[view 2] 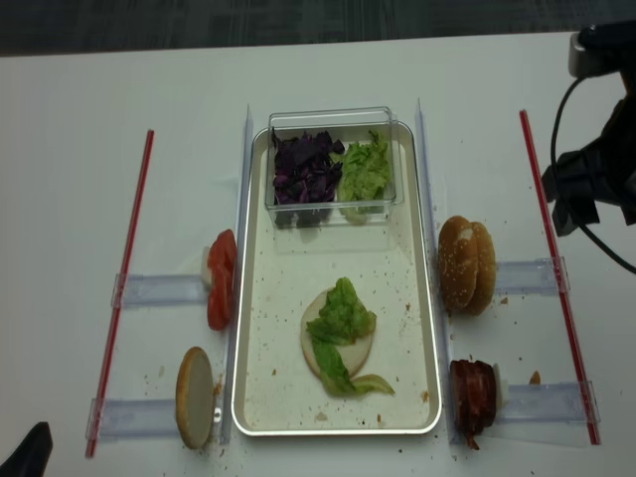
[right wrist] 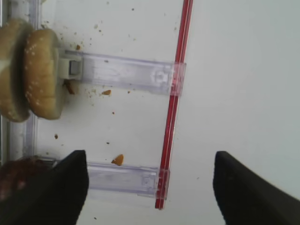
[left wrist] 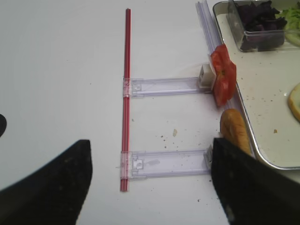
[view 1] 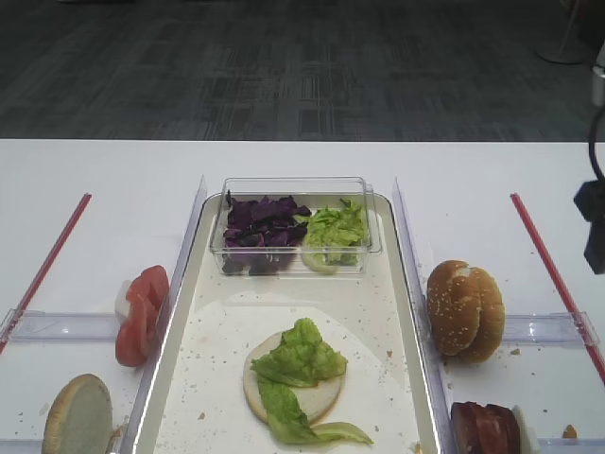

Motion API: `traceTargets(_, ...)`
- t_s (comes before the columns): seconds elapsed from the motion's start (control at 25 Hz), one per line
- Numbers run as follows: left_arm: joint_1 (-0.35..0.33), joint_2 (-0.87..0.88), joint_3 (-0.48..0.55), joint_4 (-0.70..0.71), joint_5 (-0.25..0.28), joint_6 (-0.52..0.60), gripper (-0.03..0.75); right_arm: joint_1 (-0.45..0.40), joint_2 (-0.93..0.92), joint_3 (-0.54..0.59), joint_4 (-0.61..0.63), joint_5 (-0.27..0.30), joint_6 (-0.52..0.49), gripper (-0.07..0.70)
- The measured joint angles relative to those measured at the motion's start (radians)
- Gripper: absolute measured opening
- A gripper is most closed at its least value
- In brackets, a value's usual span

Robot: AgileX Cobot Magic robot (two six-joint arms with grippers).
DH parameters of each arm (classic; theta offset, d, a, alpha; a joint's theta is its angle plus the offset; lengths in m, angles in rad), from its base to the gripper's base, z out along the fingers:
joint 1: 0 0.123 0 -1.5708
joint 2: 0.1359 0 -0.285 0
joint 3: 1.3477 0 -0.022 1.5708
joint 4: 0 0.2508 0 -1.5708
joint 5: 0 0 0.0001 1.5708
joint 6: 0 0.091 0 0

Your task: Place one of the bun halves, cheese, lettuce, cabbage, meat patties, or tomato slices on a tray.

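Observation:
On the cream tray (view 1: 378, 312) lies a flat bun half (view 1: 317, 399) with a lettuce leaf (view 1: 298, 364) on top of it. More lettuce (view 1: 333, 230) and purple cabbage (view 1: 260, 225) fill the clear tub. Tomato slices (view 1: 142, 312) and another bun half (view 1: 77, 416) stand left of the tray. Sesame bun halves (view 1: 463, 310) and meat patties (view 1: 487, 427) stand to its right. No cheese shows. My right gripper (right wrist: 150, 161) hangs open and empty over the right red strip (right wrist: 171, 108). Left of the tray, my left gripper (left wrist: 151, 150) is open and empty above the table.
A clear tub (view 1: 293, 194) sits at the tray's far end. Clear plastic holders (left wrist: 164, 86) and red strips (left wrist: 125, 93) lie on the white table at both sides. The right arm (view 2: 586, 189) hovers at the far right, and crumbs speckle the tray.

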Motion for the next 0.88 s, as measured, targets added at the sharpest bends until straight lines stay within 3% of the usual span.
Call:
traceTargets(0.24,0.0,0.0,0.0,0.0,0.0,0.0,0.49,0.0,-0.24,0.221,-0.016,-0.073,0.02,0.572)
traceTargets(0.48,0.0,0.0,0.0,0.0,0.0,0.0,0.49,0.0,-0.509,0.371,-0.018,-0.082,0.043,0.572)
traceTargets(0.88,0.0,0.0,0.0,0.0,0.0,0.0,0.49,0.0,-0.971,0.419,-0.08,0.041,0.103,0.572)
